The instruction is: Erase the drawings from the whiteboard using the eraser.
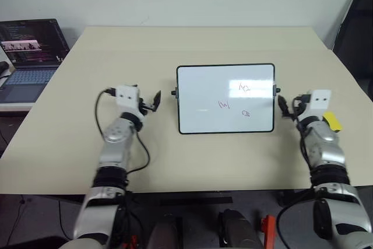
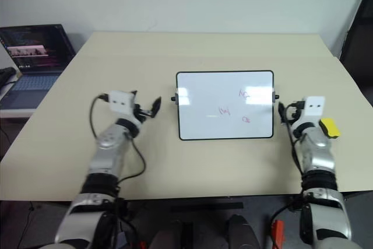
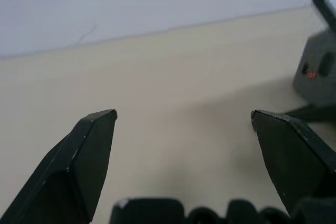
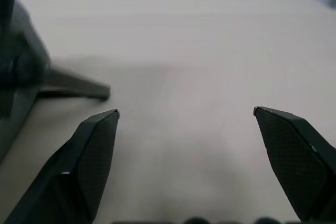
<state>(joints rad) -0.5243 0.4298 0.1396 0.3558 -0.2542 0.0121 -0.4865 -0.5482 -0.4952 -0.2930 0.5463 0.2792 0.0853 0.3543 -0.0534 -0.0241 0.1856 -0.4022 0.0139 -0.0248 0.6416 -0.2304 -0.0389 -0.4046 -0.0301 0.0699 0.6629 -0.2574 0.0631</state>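
The whiteboard [image 1: 204,100] lies in the middle of the table, black-framed, with three small red drawings [image 1: 224,104] on its right half. The yellow eraser [image 1: 331,121] lies on the table just right of my right wrist, behind the fingertips. My left gripper [image 1: 154,102] hovers open a short way left of the board's left knob, nothing between its fingers [image 3: 92,150]. At the board's right edge my right gripper [image 1: 284,107] is open and empty too, its fingers [image 4: 89,156] spread wide over bare tabletop. The board's side fitting [image 4: 21,66] shows in the right wrist view.
An open laptop [image 1: 29,56] with a lit screen sits on a lower surface off the table's left side. The beige table [image 1: 192,45] stretches back to a white wall. A dark object [image 1: 358,33] stands beyond the table's right edge.
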